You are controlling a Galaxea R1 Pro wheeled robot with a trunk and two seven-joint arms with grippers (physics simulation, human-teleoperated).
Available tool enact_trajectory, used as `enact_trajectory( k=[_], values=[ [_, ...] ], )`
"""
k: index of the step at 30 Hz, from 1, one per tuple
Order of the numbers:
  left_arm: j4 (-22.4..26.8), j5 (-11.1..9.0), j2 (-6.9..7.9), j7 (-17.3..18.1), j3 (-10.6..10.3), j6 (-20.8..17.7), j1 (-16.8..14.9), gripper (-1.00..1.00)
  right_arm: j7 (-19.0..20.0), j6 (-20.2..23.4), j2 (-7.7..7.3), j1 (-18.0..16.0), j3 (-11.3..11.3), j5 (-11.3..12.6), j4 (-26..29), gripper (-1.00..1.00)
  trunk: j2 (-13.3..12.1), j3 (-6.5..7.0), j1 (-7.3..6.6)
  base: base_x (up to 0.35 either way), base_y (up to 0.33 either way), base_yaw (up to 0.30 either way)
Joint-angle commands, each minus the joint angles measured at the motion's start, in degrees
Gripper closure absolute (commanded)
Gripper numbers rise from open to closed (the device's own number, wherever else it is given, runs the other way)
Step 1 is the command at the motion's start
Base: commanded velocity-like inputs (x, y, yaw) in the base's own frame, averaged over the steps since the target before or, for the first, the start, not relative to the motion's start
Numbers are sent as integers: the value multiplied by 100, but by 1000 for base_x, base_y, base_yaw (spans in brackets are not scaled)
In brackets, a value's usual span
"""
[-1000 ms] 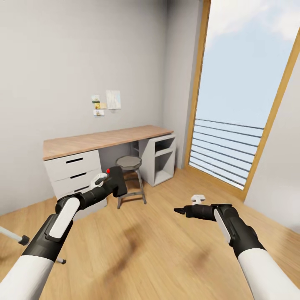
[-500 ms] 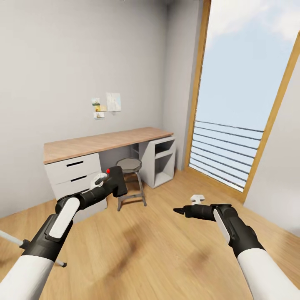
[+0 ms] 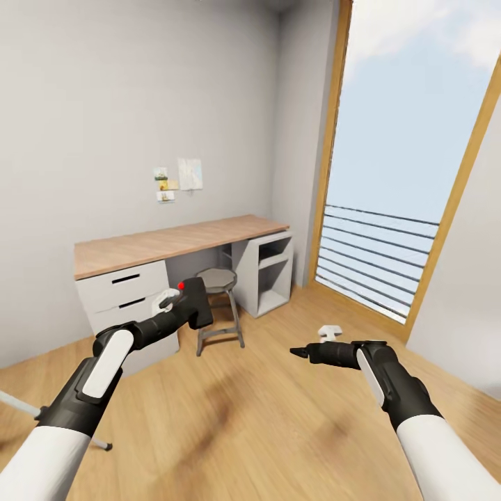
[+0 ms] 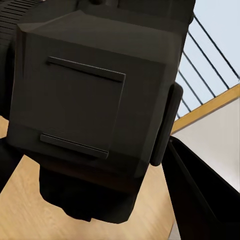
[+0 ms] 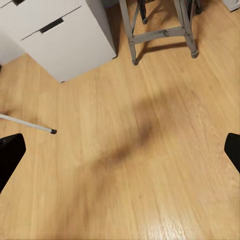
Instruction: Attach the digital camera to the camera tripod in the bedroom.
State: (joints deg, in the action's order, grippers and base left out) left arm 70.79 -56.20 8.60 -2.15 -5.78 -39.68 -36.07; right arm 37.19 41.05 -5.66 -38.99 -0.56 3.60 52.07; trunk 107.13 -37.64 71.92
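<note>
Head view has tilted a touch over the last second: the surface (image 3: 174, 240), stool and wall notes sit slightly lower, and the camera tripod leg (image 3: 21, 407) at 8 o'clock is sliding toward the frame edge. That reads as the base or head turning, not objects moving. Both arms hold the same pose across it. My read: transit or search phase, with the tripod off to the left and its head not yet framed, so mounting isn't close.

Near: right arm reaches forward at 4 o'clock, forearm level, right pincer (image 3: 300, 352) pointing toward 9 o'clock over bare wood floor (image 3: 264, 417). In the right wrist view its fingertips (image 5: 11, 155) sit at opposite frame edges, so it is wide apart and empty. That view also catches a thin silver tripod leg with a black foot (image 5: 30, 124) lying low over the floor.

Left arm at 8 o'clock, elbow bent, forearm rising toward 1 o'clock. Left pincer (image 3: 179, 309) is clamped on the digital camera (image 3: 195, 303), held upright, red button on top. Left wrist view shows the black body (image 4: 95, 95) close up between the fingers.

Far: stool (image 3: 216, 282) tucked by the surface at 12 o'clock, drawers (image 3: 122, 289) to its left, balcony window at 2 o'clock.
</note>
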Motion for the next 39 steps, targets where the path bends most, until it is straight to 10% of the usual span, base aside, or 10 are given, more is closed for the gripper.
enact_trajectory(
  k=[1,39],
  values=[
    [4,-25,1,-7,-7,-13,-5,100,-9,38,-4,-3,-6,35,5,-100,-39,12,-23,0,0,0],
    [-4,-22,-77,-14,-2,-5,-4,100,-26,17,-12,-3,-6,35,5,-100,-1563,694,-858,0,0,0]
  ],
)
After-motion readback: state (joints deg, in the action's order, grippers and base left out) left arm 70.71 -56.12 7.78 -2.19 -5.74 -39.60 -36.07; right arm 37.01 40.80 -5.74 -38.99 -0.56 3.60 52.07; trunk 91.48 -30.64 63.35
